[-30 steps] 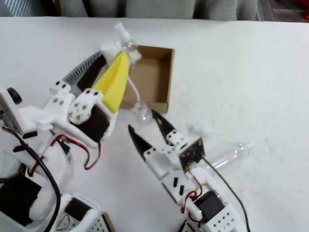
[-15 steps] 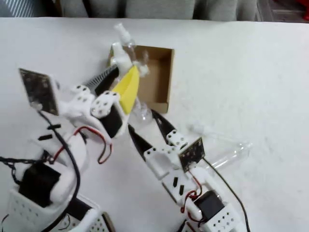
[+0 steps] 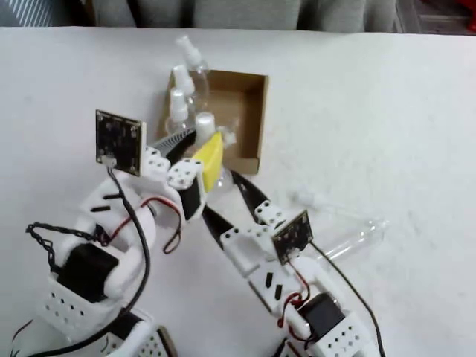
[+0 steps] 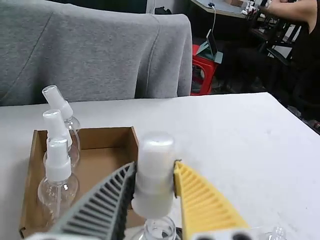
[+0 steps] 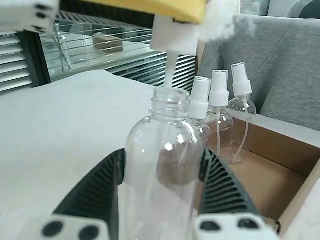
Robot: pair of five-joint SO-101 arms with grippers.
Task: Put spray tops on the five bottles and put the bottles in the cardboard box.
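My right gripper (image 5: 162,160) is shut on a clear open bottle (image 5: 160,150), held upright just in front of the cardboard box (image 3: 249,93). My left gripper (image 4: 154,169) is shut on a white spray top (image 4: 154,170) directly above the bottle's neck. The top's dip tube (image 5: 170,70) reaches down into the mouth. In the high view the left gripper (image 3: 202,140) overlaps the right gripper (image 3: 220,190) and the bottle (image 3: 222,181). Three bottles with tops (image 4: 59,175) stand along one side of the box (image 4: 100,150).
Another clear bottle without a top (image 3: 357,238) lies on its side on the white table, right of the right arm. A loose spray top (image 3: 312,199) lies beside it. A grey padded chair back (image 4: 90,50) stands behind the table.
The left arm has swung the spray top from over the box's far left corner back to above the bottle in the right gripper, and its wrist has tipped up. The right arm stayed still.
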